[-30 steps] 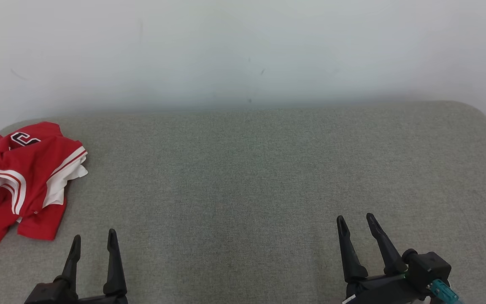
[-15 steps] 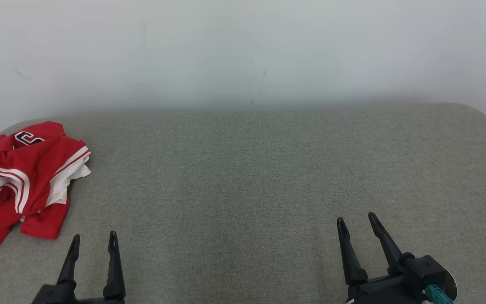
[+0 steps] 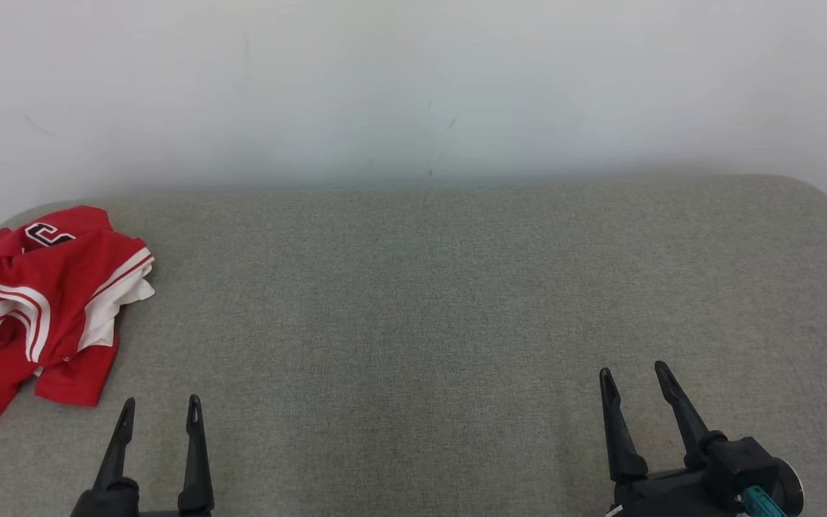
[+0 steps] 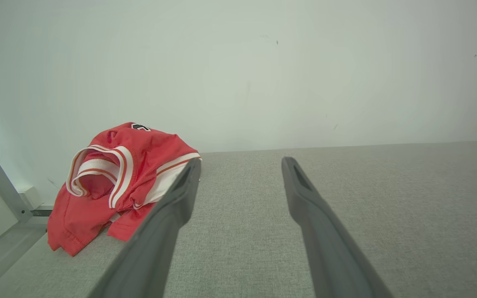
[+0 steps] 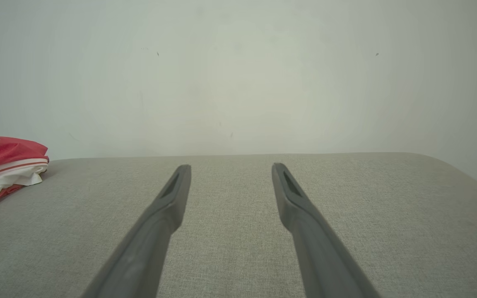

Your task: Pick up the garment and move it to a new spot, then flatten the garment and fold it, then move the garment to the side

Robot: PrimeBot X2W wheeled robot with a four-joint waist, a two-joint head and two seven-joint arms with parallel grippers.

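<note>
The garment point(image 3: 40, 301) lies in a heap at the far left end of the bench point(image 3: 413, 287), close to the wall point(image 3: 413, 86) that runs behind it, the left end effector point(image 3: 161, 402) sits near the heap's front right, and the right end effector point(image 3: 633, 369) is well apart toward the near right.

Head camera looks down; low wrist cameras share the garment point(image 3: 62, 287).

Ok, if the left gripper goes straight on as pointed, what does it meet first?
For the left gripper, likely just the wall; the red shirt lies left of that line.
</note>
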